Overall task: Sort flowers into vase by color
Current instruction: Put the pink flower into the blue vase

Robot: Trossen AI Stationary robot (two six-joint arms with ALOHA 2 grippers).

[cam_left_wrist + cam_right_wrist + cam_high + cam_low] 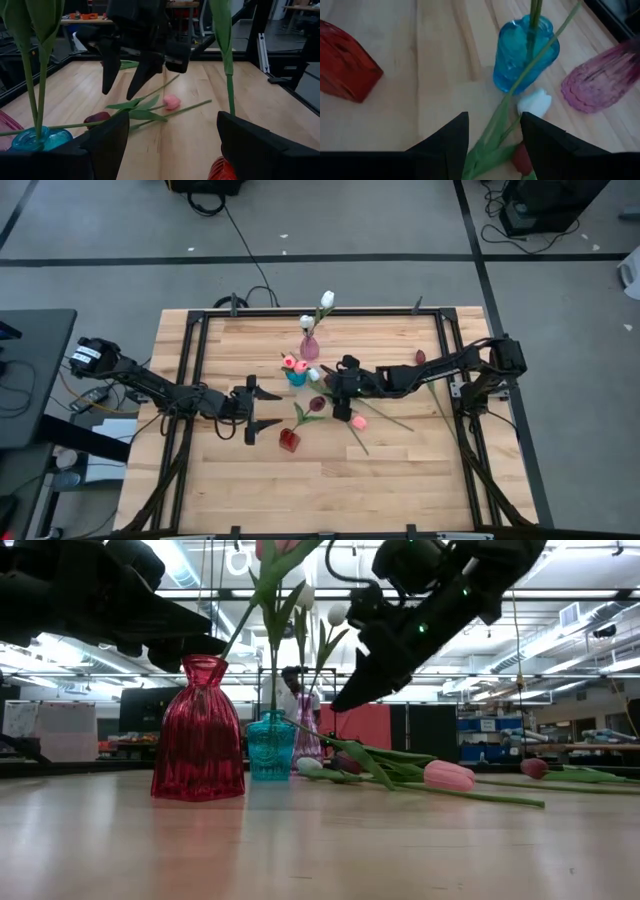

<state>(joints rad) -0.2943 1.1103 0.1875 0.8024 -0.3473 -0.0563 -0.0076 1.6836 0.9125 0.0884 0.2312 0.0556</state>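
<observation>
My right gripper (492, 132) has its fingers spread a moderate way with nothing held; in the right wrist view a green stem runs up between the tips, a loose white tulip (534, 103) and a dark red tulip (521, 158) just beyond, near the blue vase (526, 55). I judge I'm in the pick step, hovering over the flowers (345, 412) lying mid-desk beside the pink vase (310, 347). Next I'd need to drop lower, centre one stem between the tips and close without catching its neighbours. My left gripper (262, 409) waits wide open and empty by the red vase (289, 441), which looks to have one tulip in it already.
</observation>
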